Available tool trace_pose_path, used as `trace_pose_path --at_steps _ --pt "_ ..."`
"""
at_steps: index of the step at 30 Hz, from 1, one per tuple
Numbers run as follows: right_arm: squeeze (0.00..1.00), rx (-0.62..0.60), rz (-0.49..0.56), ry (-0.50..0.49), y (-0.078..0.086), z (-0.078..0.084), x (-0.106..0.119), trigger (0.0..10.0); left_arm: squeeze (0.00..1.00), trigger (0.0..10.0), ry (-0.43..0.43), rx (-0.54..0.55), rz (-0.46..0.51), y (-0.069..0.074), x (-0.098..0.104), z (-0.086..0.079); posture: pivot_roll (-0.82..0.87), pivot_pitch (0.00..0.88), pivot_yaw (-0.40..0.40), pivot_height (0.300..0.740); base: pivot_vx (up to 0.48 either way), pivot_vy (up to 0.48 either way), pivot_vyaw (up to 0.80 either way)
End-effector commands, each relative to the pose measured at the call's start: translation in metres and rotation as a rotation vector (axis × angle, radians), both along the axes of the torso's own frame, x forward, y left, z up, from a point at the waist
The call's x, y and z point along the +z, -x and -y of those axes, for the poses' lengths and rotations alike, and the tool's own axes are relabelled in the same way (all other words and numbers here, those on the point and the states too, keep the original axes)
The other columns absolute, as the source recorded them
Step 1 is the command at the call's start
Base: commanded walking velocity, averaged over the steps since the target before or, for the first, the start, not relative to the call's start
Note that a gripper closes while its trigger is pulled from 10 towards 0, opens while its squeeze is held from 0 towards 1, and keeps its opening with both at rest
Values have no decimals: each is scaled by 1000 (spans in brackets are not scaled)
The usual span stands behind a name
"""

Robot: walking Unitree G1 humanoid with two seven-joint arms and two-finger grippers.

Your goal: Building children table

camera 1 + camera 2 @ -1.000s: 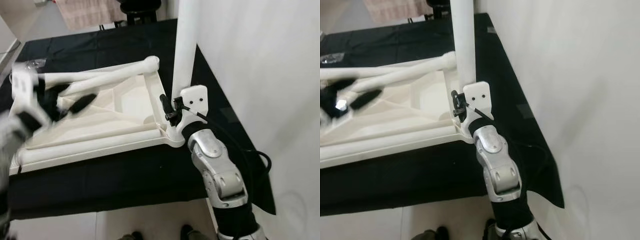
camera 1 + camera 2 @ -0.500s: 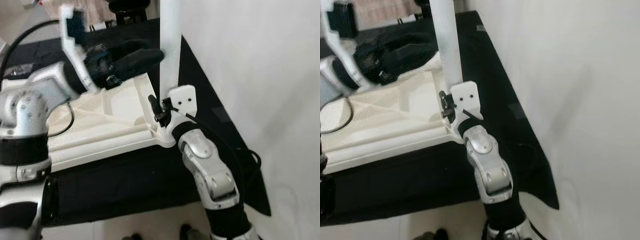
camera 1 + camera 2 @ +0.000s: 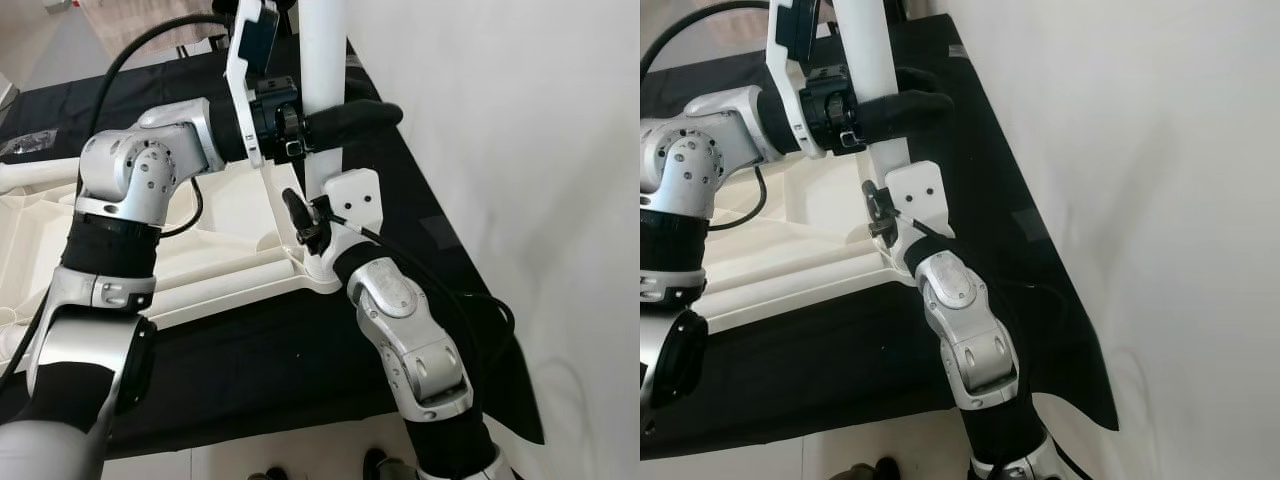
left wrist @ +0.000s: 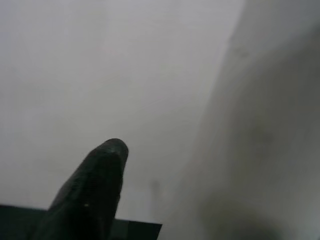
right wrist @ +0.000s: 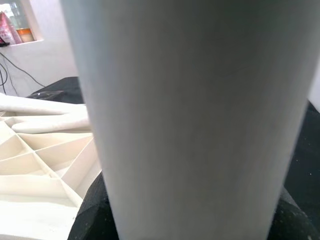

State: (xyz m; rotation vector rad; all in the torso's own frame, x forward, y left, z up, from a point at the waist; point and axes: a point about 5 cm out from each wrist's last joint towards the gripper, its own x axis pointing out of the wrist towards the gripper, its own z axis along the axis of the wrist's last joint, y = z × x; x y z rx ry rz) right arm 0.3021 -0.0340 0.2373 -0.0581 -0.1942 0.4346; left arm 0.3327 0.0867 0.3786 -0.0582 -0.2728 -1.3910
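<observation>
The white children's table top (image 3: 225, 212) lies upside down on a black cloth. A white table leg (image 3: 322, 60) stands upright at its near right corner. My right gripper (image 3: 312, 222) is shut on the foot of this leg; in the right wrist view the leg (image 5: 190, 110) sits between the black fingers (image 5: 90, 215). My left gripper (image 3: 345, 115) reaches across higher up and straddles the leg, open. One finger passes in front of it. In the left wrist view a gap shows between the fingertip (image 4: 107, 160) and the leg (image 4: 260, 150).
The black cloth (image 3: 250, 350) covers the work surface down to its near edge. A white wall (image 3: 520, 150) stands close on the right. Another white leg (image 3: 30, 175) lies on the table top at the left, with a clear plastic bag (image 3: 25, 143) behind it.
My left arm has swung from the left side of the table top across to the upright leg and put its fingers around it. The right gripper has kept its hold. The camera has shifted.
</observation>
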Motion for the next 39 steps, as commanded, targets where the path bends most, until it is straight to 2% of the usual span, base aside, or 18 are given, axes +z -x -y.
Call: trace_pose_path --at_steps 1,8,9,10,11,14,19,20,21,22,24,25,27,34,35,36,37,39 --pt "0 112 -276 26 4 -22 -47 10000 0 0 4 -25 43 3 8 12 -2 242 121 740 0 0 0" --pt "0 145 -268 42 0 -15 -45 10000 0 0 20 -26 81 3 14 13 -9 228 114 740 0 0 0" --pt "537 165 -261 48 -3 -10 -43 10000 0 0 20 -25 94 3 15 12 -9 225 110 740 0 0 0" --pt "537 165 -261 48 -3 -10 -43 10000 0 0 20 -25 94 3 15 12 -9 225 110 740 0 0 0" --pt "1000 182 -257 47 -6 -5 -40 10000 0 0 18 -23 103 4 15 11 -9 222 106 740 0 0 0" --pt "1000 265 -229 54 -15 7 -31 10000 0 0 15 -22 118 4 15 11 -5 220 99 740 0 0 0" --pt "1000 298 -217 59 -18 11 -27 10000 0 0 15 -23 123 3 15 11 -5 220 99 740 0 0 0" --pt "1000 368 -182 70 -25 18 -18 10000 0 0 13 -29 129 5 15 12 -2 224 93 740 0 0 0" --pt "1000 368 -182 70 -25 18 -18 10000 0 0 13 -29 129 5 15 12 -2 224 93 740 0 0 0" --pt "631 434 -136 106 -33 27 -8 10000 0 0 14 -38 134 6 15 13 -1 226 92 740 0 0 0" --pt "631 434 -136 106 -33 27 -8 10000 0 0 14 -38 134 6 15 13 -1 226 92 740 0 0 0" --pt "0 512 -111 129 -40 35 0 10000 0 0 14 -48 135 8 14 14 1 233 91 740 0 0 0" --pt "0 681 -89 167 -46 42 10 10000 0 0 12 -76 137 12 13 17 4 239 90 740 0 0 0" --pt "0 802 -94 209 -50 41 14 10000 0 0 4 -112 135 17 10 20 10 247 89 740 0 0 0" --pt "0 829 -95 220 -51 41 14 2392 0 0 -1 -120 136 18 8 21 13 250 85 740 0 0 0" --pt "0 829 -95 220 -51 41 14 2392 0 0 -1 -120 136 18 8 21 13 250 85 740 0 0 0" --pt "0 870 -99 235 -51 40 13 0 0 0 -6 -125 135 19 7 21 15 255 85 740 0 0 0" --pt "0 900 -106 246 -51 38 11 0 0 0 -9 -128 135 20 6 21 15 258 84 740 0 0 0"
